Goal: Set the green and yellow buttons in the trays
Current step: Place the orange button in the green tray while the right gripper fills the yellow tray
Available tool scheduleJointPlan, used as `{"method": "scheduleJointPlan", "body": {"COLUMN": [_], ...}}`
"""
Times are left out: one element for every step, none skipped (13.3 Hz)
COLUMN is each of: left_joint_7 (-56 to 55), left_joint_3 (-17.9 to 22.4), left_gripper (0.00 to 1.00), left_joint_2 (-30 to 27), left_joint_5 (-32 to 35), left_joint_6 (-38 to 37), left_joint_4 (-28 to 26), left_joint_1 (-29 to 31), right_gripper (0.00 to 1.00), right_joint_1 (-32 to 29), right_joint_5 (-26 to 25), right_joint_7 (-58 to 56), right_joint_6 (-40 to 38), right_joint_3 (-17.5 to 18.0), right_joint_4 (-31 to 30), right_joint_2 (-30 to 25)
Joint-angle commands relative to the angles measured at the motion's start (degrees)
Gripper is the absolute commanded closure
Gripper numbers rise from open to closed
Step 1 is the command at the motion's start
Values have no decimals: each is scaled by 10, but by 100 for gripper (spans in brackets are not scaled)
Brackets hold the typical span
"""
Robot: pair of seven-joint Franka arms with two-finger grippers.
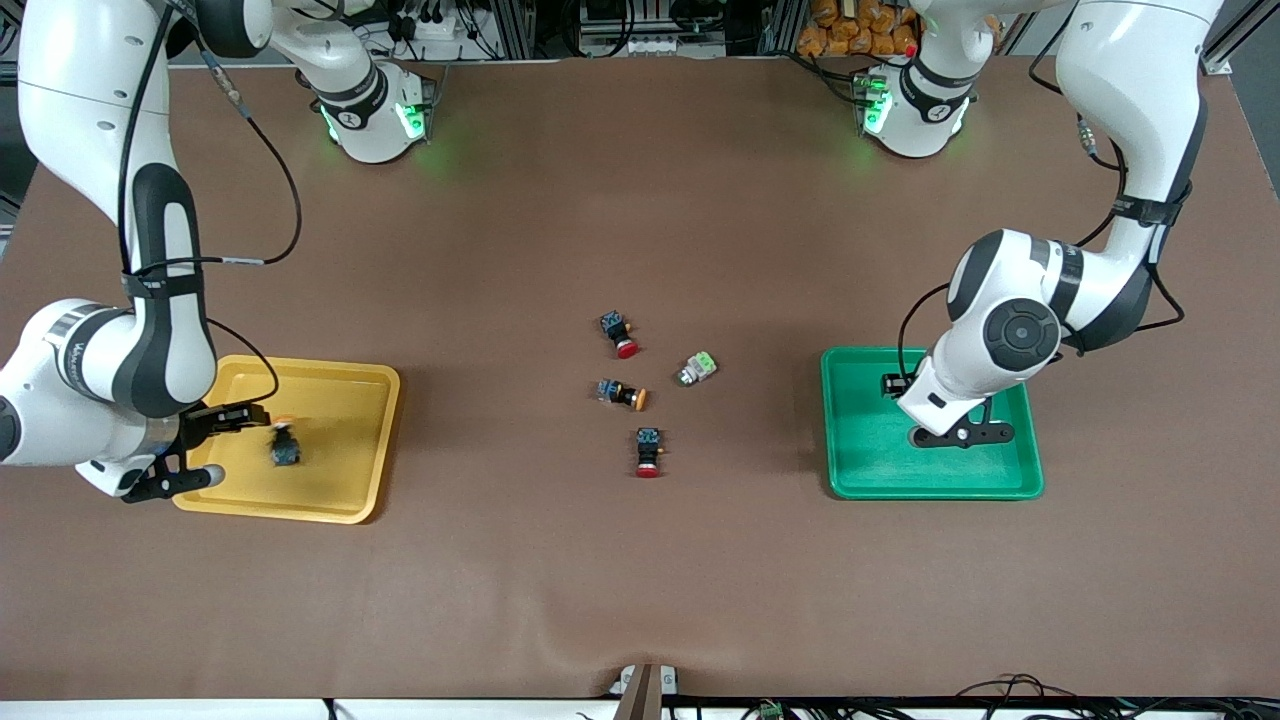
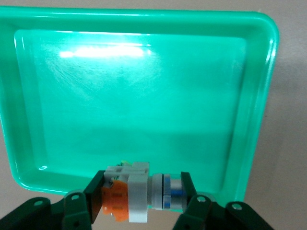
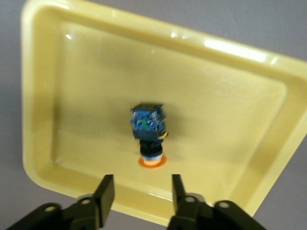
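Note:
My right gripper (image 3: 141, 191) hangs open over the yellow tray (image 1: 340, 385), nothing between its fingers. Just off its fingertips, a yellow button (image 3: 147, 128) with a black-blue body sits inside that tray (image 3: 240, 96), also seen in the front view (image 1: 285, 445). My left gripper (image 2: 141, 194) is shut on a pale grey button (image 2: 136, 191), held sideways over the edge of the green tray (image 2: 259, 96). In the front view that gripper (image 1: 930, 418) is over the green tray (image 1: 860, 480) and its button is hidden. On the bare table lie another yellow button (image 1: 622, 393) and a green-capped grey button (image 1: 697, 369).
Two red-capped black-blue switches lie among the loose buttons mid-table, one (image 1: 620, 333) farther from the front camera and one (image 1: 648, 452) nearer. The arm bases stand along the table's edge farthest from the front camera.

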Motion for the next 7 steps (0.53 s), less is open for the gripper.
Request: {"method": "scheduleJointPlan", "body": {"left_joint_7": [6, 6, 8, 12, 11, 11, 12], "left_joint_3": [-3, -3, -3, -3, -3, -3, -3], "left_gripper": [100, 100, 100, 100, 100, 100, 100], "left_joint_2": [8, 11, 14, 16, 21, 26, 39], "left_joint_5": [20, 22, 29, 41, 52, 58, 63], "left_joint_6": [20, 28, 34, 36, 41, 51, 65], "left_joint_4": [-4, -7, -7, -6, -4, -1, 2], "left_joint_1": [14, 20, 29, 30, 31, 36, 41], "right_gripper": [0, 0, 0, 0, 0, 0, 0], "right_joint_1": [11, 24, 37, 52, 77, 101, 114], "right_joint_5": [-3, -3, -2, -3, -9, -5, -2], "right_joint_7": [-9, -9, -9, -16, -30, -34, -36], "right_joint_6": [-10, -10, -10, -10, -10, -8, -6], "right_joint_3": [12, 22, 29, 39, 52, 54, 58], "right_joint_4": [47, 54, 67, 78, 82, 83, 83], "right_joint_2": [-2, -4, -4, -3, -2, -1, 0]}}
